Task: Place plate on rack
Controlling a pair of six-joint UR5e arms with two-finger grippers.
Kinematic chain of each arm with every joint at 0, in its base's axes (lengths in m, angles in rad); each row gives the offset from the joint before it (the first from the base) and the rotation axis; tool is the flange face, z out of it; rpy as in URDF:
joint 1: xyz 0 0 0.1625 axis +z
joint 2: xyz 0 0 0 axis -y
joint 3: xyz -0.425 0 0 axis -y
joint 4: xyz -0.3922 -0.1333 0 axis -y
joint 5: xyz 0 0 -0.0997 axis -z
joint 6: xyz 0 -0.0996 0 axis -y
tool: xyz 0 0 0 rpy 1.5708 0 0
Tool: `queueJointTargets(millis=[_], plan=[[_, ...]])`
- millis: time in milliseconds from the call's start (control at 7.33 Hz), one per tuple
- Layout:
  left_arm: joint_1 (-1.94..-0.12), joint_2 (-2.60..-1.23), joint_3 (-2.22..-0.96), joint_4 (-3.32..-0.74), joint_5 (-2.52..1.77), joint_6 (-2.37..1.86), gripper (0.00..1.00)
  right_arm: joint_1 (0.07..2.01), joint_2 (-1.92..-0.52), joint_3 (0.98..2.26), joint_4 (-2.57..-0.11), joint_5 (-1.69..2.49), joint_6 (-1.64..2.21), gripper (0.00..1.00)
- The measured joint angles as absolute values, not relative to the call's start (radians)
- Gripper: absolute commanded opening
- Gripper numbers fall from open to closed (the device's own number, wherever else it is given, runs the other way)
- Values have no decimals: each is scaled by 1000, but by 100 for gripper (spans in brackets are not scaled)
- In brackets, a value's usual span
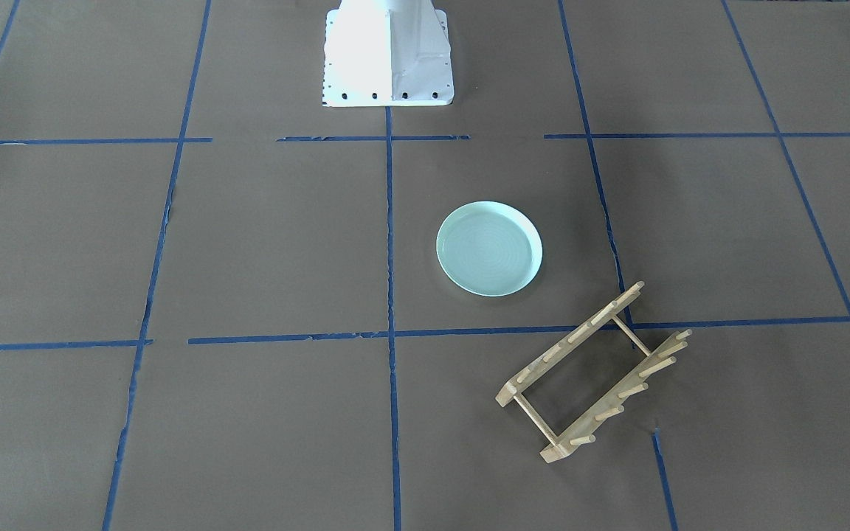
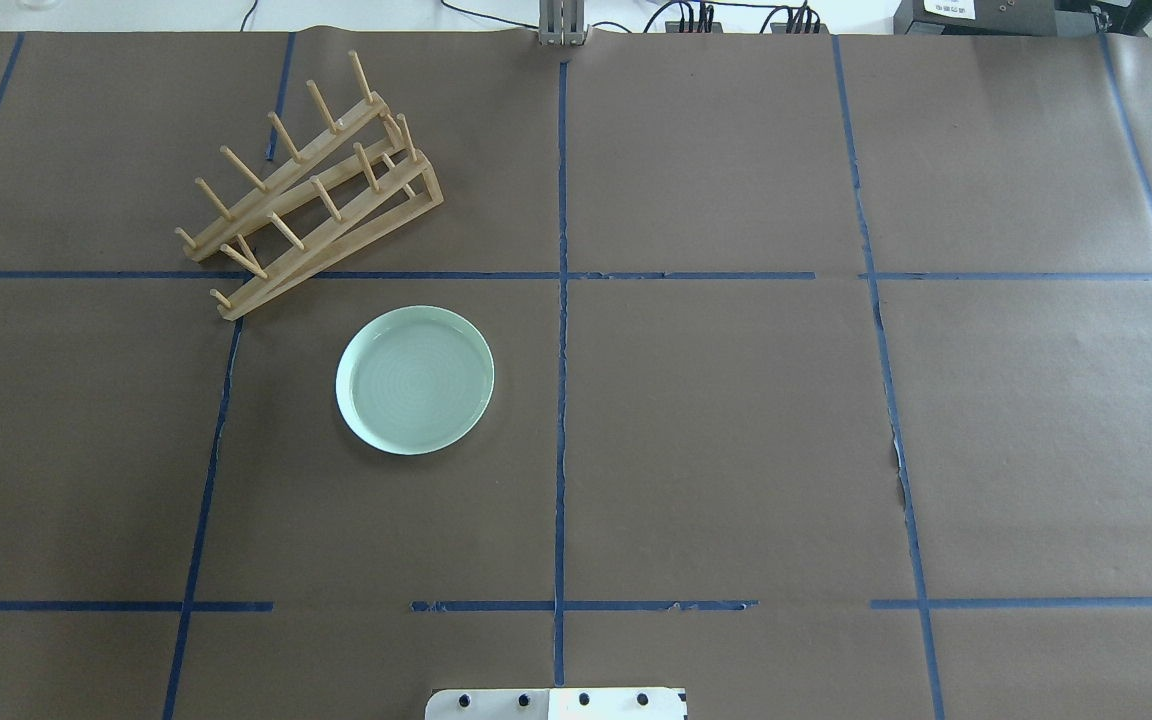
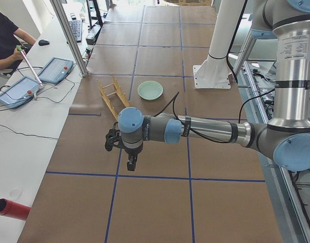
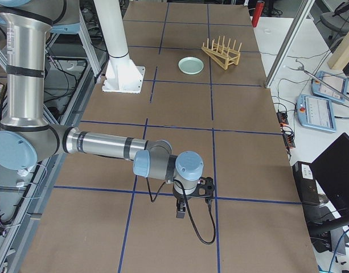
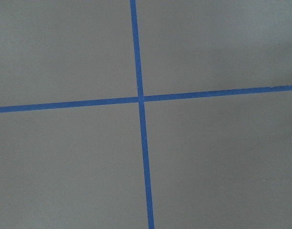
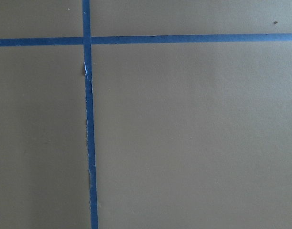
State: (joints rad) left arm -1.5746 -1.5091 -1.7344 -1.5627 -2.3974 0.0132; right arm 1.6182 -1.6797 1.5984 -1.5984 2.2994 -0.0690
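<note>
The pale mint-green plate (image 1: 489,248) lies flat on the brown table, left of the centre line in the overhead view (image 2: 415,380). The light-wood rack (image 1: 595,372) stands empty just beyond it, set at an angle, pegs up (image 2: 311,190). Both also show small in the side views: plate (image 3: 150,90) (image 4: 191,65), rack (image 3: 110,93) (image 4: 221,52). My left gripper (image 3: 129,163) hangs over the table's left end, far from both. My right gripper (image 4: 180,211) hangs over the right end. I cannot tell whether either is open or shut. The wrist views show only paper and blue tape.
The white robot pedestal (image 1: 387,55) stands at the table's near edge (image 2: 556,703). Blue tape lines grid the brown paper. A person sits with tablets (image 3: 56,68) at the side desk. A red cylinder (image 3: 10,208) stands beside the table. More pendants (image 4: 322,108) lie on the other side.
</note>
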Motion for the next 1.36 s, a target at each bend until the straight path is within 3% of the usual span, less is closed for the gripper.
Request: queueJointTargets(millis=[1364], plan=[[-1573, -1504, -1797, -1567, -2394, -71, 100, 1617, -1680, 1598, -1598, 2299, -68, 100]])
